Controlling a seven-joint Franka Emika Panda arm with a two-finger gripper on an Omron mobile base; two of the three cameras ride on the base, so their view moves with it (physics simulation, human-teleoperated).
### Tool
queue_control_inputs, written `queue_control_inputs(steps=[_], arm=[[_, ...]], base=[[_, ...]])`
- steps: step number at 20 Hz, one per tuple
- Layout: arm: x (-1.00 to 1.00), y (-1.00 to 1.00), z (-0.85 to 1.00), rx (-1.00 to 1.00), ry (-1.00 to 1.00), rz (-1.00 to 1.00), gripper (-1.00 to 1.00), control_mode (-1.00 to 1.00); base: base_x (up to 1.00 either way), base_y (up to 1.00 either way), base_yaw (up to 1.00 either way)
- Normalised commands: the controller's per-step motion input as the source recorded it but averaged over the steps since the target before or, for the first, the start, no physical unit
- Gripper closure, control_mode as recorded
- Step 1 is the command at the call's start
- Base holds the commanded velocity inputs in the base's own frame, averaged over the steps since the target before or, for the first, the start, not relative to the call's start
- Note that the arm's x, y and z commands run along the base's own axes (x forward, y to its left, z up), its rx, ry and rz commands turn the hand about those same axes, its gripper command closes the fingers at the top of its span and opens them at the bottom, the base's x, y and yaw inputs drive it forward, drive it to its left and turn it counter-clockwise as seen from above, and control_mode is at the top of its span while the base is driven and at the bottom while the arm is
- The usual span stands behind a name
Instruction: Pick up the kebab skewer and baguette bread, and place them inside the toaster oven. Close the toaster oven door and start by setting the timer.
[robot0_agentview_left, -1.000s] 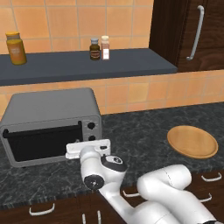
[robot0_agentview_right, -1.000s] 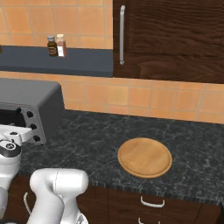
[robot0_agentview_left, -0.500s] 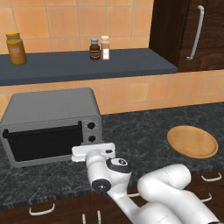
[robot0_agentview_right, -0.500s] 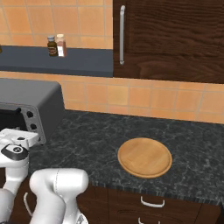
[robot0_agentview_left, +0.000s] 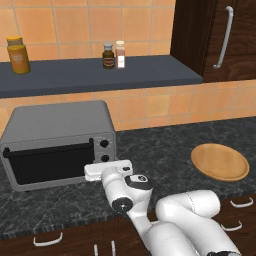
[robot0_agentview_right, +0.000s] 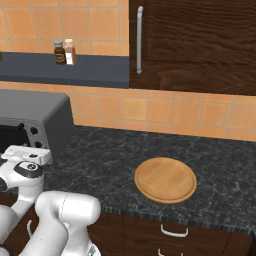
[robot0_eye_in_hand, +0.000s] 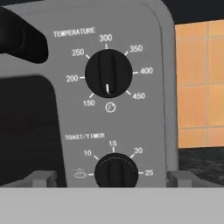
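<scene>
My gripper (robot0_eye_in_hand: 108, 179) sits spread right at the toaster oven (robot0_agentview_left: 55, 127) knob panel, timer knob (robot0_eye_in_hand: 116, 170) between the tips. Open counter (robot0_agentview_left: 165, 150) lies to the right, up to the wooden plate (robot0_agentview_left: 220, 162); a shelf (robot0_agentview_left: 95, 75) overhangs above

A kitchen is shown. A dark speckled stone counter (robot0_agentview_left: 165, 145) is backed by orange wall tiles (robot0_agentview_left: 75, 20), with dark wood cabinets (robot0_agentview_right: 200, 40) above and drawers (robot0_agentview_right: 172, 231) below. A toaster oven (robot0_agentview_left: 57, 142), a round wooden plate (robot0_agentview_right: 165, 180) and spice jars (robot0_agentview_left: 113, 55) on a shelf (robot0_agentview_left: 95, 74) are seen.
</scene>
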Motion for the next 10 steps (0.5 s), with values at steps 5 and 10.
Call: queue_control_inputs(steps=[5, 10], arm=[[0.15, -0.02, 0.00, 0.00, 0.00, 0.01, -1.00, -1.00], [0.02, 0.00, 0.00, 0.00, 0.00, 0.00, -1.00, -1.00]], base=[[0.00, 0.00, 0.00], [0.00, 0.00, 0.00]])
